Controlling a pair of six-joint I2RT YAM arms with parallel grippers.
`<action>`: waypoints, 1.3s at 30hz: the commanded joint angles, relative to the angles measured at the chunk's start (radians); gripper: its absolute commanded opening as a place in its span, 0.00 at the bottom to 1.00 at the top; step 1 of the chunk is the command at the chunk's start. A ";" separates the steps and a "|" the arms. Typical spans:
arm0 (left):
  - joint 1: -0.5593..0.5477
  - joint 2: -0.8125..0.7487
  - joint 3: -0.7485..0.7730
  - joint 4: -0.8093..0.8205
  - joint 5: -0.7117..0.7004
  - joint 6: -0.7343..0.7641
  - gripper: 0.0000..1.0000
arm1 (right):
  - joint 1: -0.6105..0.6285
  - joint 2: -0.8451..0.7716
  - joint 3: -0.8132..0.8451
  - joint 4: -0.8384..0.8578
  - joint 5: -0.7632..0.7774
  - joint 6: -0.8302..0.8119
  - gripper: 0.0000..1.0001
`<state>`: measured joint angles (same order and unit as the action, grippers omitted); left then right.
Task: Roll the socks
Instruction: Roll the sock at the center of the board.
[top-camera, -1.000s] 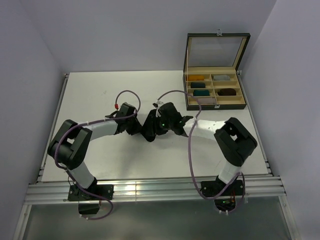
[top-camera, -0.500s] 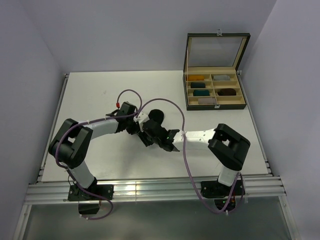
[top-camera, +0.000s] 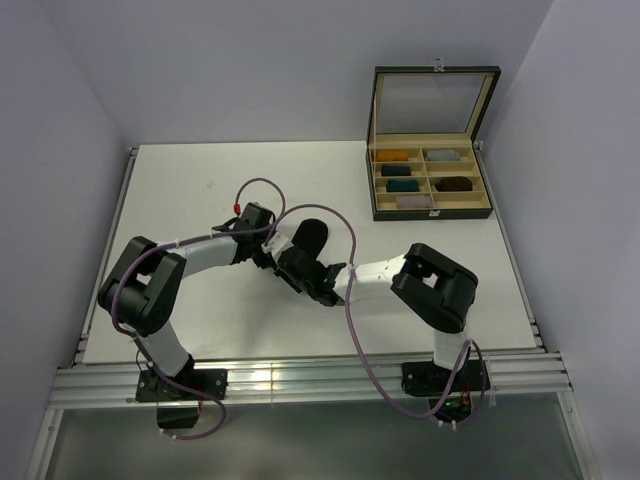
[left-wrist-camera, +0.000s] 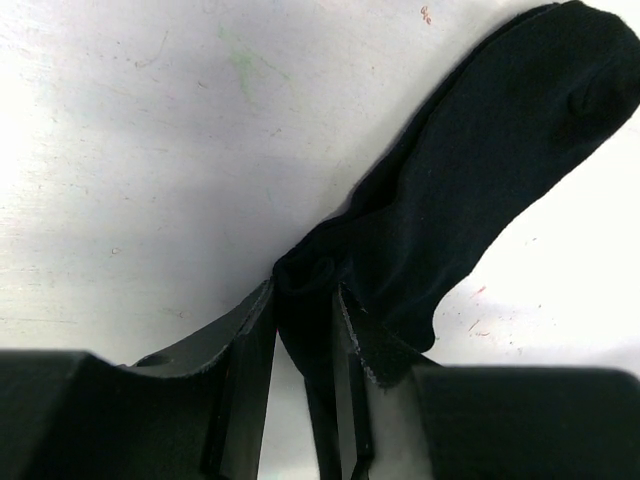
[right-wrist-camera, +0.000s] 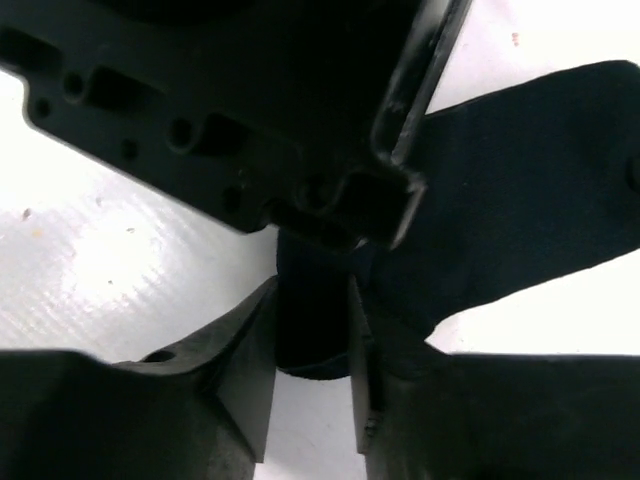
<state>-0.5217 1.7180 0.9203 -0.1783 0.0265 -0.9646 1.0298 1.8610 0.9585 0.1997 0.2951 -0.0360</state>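
Note:
The socks (top-camera: 308, 234) lie mid-table as one black piece; I cannot tell a second sock apart. In the left wrist view the socks (left-wrist-camera: 480, 170) stretch up to the right, toe far away, with the near end bunched into a small roll. My left gripper (left-wrist-camera: 308, 300) is shut on that roll. My right gripper (right-wrist-camera: 312, 345) holds the same dark roll (right-wrist-camera: 312, 310) between its fingers (right-wrist-camera: 250, 350), pressed on both sides, directly under the left gripper's body (right-wrist-camera: 250, 100). From above, the left gripper (top-camera: 272, 256) and the right gripper (top-camera: 298, 270) meet at the socks' near end.
An open wooden box (top-camera: 430, 182) with its lid up stands at the back right, holding rolled bundles in several compartments. The white table (top-camera: 180, 190) ends at a metal rail along the near edge. Purple cables loop over both arms.
The right arm turned and lowered its gripper at the rolled end beside the left gripper, and its jaws narrowed onto it. The toe now lies uncovered. The left gripper stayed put.

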 joint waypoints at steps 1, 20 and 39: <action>-0.004 0.046 -0.014 -0.148 -0.013 0.061 0.34 | 0.007 0.050 0.017 -0.014 0.022 0.007 0.33; 0.069 -0.260 -0.159 -0.026 -0.022 -0.049 0.65 | -0.203 0.039 0.158 -0.215 -0.761 0.355 0.00; 0.091 -0.399 -0.360 0.118 0.018 -0.114 0.63 | -0.373 0.225 0.232 -0.111 -1.191 0.597 0.00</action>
<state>-0.4316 1.3514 0.5739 -0.1318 0.0299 -1.0542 0.6670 2.0567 1.1397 0.0914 -0.8333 0.5243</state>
